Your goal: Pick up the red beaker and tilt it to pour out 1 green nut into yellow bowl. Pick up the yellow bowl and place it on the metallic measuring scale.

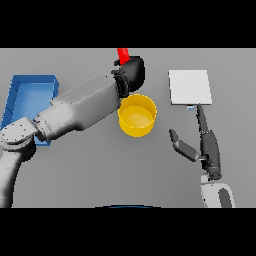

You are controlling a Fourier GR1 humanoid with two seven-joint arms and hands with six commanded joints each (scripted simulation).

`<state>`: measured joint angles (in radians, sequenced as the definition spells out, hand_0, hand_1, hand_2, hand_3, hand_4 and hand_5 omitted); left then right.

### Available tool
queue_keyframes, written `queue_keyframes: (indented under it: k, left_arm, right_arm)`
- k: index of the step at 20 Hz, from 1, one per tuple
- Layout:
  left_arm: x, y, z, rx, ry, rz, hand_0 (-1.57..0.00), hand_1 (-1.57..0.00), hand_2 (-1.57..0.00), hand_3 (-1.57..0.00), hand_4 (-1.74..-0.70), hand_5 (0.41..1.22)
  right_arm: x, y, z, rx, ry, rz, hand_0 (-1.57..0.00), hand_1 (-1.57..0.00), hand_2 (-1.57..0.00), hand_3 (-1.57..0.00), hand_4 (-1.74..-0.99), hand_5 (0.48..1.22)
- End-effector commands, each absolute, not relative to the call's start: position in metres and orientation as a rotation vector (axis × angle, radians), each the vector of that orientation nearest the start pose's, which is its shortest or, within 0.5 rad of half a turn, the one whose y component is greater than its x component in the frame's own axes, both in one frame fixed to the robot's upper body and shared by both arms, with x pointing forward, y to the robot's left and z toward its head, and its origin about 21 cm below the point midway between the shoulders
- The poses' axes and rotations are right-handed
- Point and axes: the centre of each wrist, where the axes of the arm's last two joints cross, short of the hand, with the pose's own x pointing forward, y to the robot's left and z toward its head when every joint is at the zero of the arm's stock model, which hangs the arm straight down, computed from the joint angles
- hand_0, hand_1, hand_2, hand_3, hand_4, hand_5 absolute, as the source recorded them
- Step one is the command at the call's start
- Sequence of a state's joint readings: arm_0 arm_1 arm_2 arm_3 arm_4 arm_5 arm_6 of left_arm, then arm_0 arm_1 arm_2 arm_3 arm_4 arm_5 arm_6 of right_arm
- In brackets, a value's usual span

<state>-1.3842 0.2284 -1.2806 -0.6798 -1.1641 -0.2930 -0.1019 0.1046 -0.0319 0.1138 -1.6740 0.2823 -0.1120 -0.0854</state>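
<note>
Red beaker (pixel 122 54), of which we see only the upper part, stands out above the left hand (pixel 133 73), whose dark fingers appear to be curled round it just behind the yellow bowl (pixel 137 116). We find the bowl on the grey table (pixel 90 170), between a blue tray (pixel 29 100) at the left and a pale square scale (pixel 189 87) at the right. Near the scale, the right hand (pixel 202 145) lies with fingers straight and thumb spread, holding nothing.

Smooth glossy plastic-looking yellow bowl (pixel 136 116), matt grey table (pixel 100 170), flat pale matt scale (pixel 189 86), smooth blue bin (pixel 30 95)
</note>
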Motion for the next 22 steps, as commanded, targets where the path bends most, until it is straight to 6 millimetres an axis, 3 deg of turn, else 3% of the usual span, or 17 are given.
queue_keyframes:
  k: [1,3,4,6,10,12,14,17,20,22]
  left_arm:
    - [0.418,0.024,0.148,-1.377,0.758,2.570,-1.57,-1.57,-1.57,-1.57,-1.73,1.221]
    - [0.430,0.030,0.180,-1.445,0.814,2.519,-1.57,-1.57,-1.57,-1.49,-1.73,1.221]
    - [0.435,0.033,0.195,-1.507,0.832,2.501,-1.57,-1.57,-1.40,-1.51,-1.68,1.221]
    - [0.445,0.040,0.230,-1.586,0.919,2.473,-1.57,-1.57,-1.46,-1.04,-1.70,1.221]
    - [0.460,0.062,0.289,-1.831,1.128,2.491,-1.57,-1.57,-1.53,-1.35,-1.71,1.221]
    - [0.472,0.091,0.305,-1.973,1.369,2.535,-1.57,-1.57,-1.54,-1.38,-1.72,1.221]
    - [0.483,0.131,0.308,-2.187,1.668,2.539,-1.57,-1.57,-1.55,-1.36,-1.73,1.221]
    - [0.490,0.190,0.302,-2.258,2.189,2.465,-1.57,-1.57,-1.56,-1.38,-1.73,1.221]
    - [0.489,0.241,0.287,-2.309,2.617,2.273,-1.57,-1.57,-1.57,-1.43,-1.74,1.221]
    - [0.485,0.267,0.271,-2.458,2.833,2.073,-1.57,-1.57,-1.57,-1.41,-1.74,1.221]
  right_arm:
    - [0.222,-0.215,0.003,-0.259,-1.686,0.221,0.00,0.00,0.00,0.00,-1.206,0.592]
    - [0.223,-0.217,0.000,-0.265,-1.683,0.228,0.00,0.00,0.00,0.00,-1.203,0.592]
    - [0.225,-0.220,0.002,-0.270,-1.683,0.222,0.00,0.00,0.00,0.00,-1.201,0.592]
    - [0.228,-0.219,0.002,-0.254,-1.690,0.213,0.00,0.00,0.00,0.00,-1.186,0.596]
    - [0.227,-0.214,0.003,-0.197,-1.700,0.192,0.00,0.00,0.00,0.00,-1.183,0.595]
    - [0.229,-0.216,0.004,-0.195,-1.705,0.196,0.00,0.00,0.00,0.00,-1.200,0.596]
    - [0.232,-0.215,0.003,-0.189,-1.696,0.194,0.00,0.00,0.00,0.00,-1.209,0.593]
    - [0.231,-0.218,0.000,-0.180,-1.711,0.207,0.00,0.00,0.00,0.00,-1.222,0.590]
    - [0.230,-0.223,0.000,-0.182,-1.722,0.213,0.00,0.00,0.00,0.00,-1.222,0.586]
    - [0.234,-0.225,0.000,-0.196,-1.722,0.230,0.00,0.00,0.00,0.00,-1.223,0.591]
